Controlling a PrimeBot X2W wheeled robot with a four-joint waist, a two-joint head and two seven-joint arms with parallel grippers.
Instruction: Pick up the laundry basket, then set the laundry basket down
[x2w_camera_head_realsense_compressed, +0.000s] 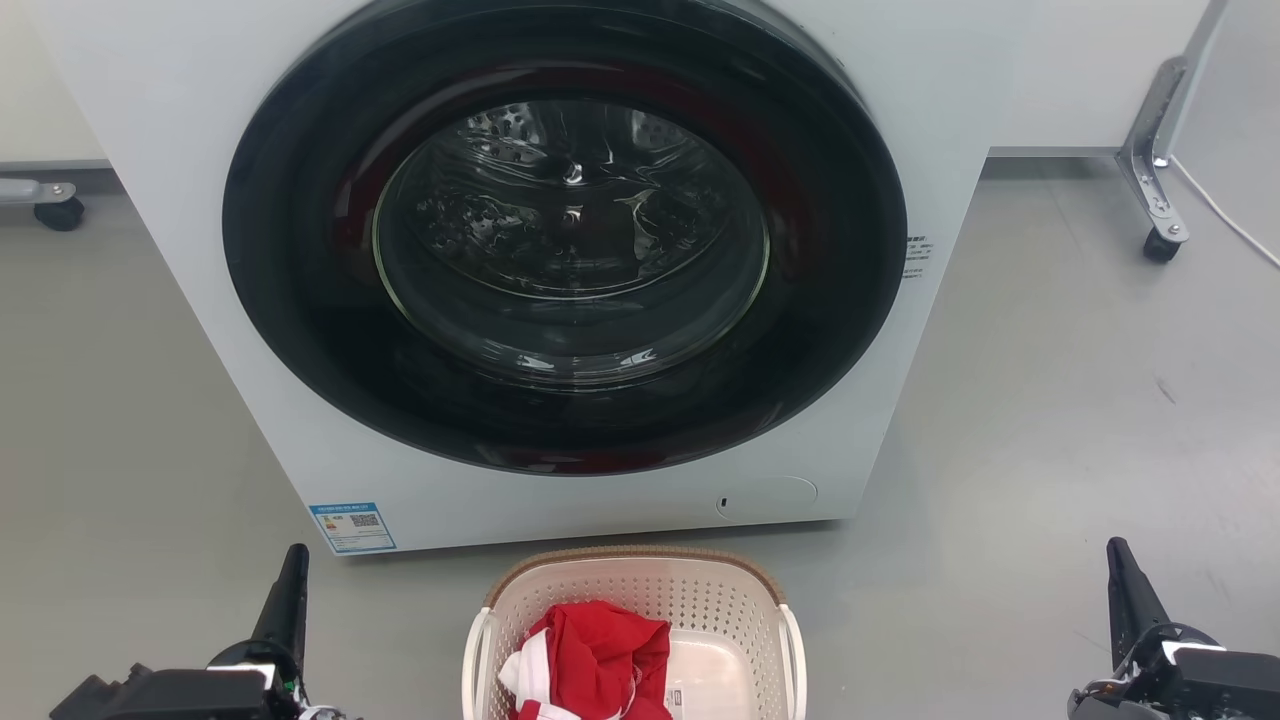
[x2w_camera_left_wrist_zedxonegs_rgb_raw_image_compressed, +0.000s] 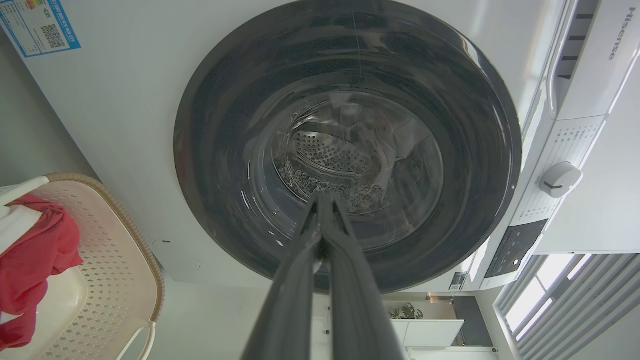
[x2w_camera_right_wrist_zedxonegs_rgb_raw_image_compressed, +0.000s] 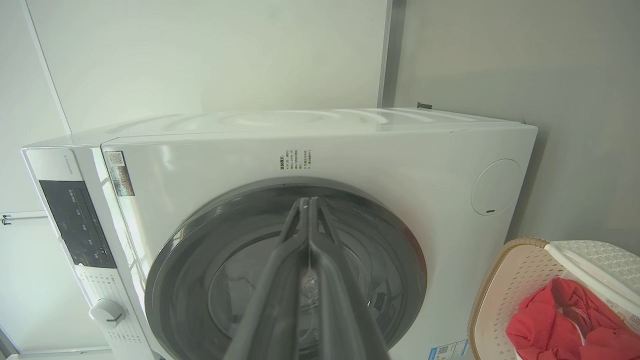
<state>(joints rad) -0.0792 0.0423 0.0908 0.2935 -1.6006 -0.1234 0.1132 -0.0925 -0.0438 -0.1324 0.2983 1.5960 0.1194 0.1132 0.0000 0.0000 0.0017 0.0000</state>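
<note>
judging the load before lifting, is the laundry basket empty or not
Partly filled: a red and white garment lies inside the laundry basket; bare bottom shows beside it.

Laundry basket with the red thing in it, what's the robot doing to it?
Nothing yet. The laundry basket sits on the floor in front of the washer, with red clothing inside. The robot's left tool and right tool hang either side of it, both shut and empty, touching nothing.

I see a white washer (x2w_camera_head_realsense_compressed: 930, 100), its round dark door (x2w_camera_head_realsense_compressed: 565, 235) closed, with a blue sticker (x2w_camera_head_realsense_compressed: 352, 527) low on the front. A red cloth (x2w_camera_head_realsense_compressed: 600, 650) lies before it. A wheeled metal leg (x2w_camera_head_realsense_compressed: 1150, 165) stands on the grey floor (x2w_camera_head_realsense_compressed: 1050, 400).
</note>
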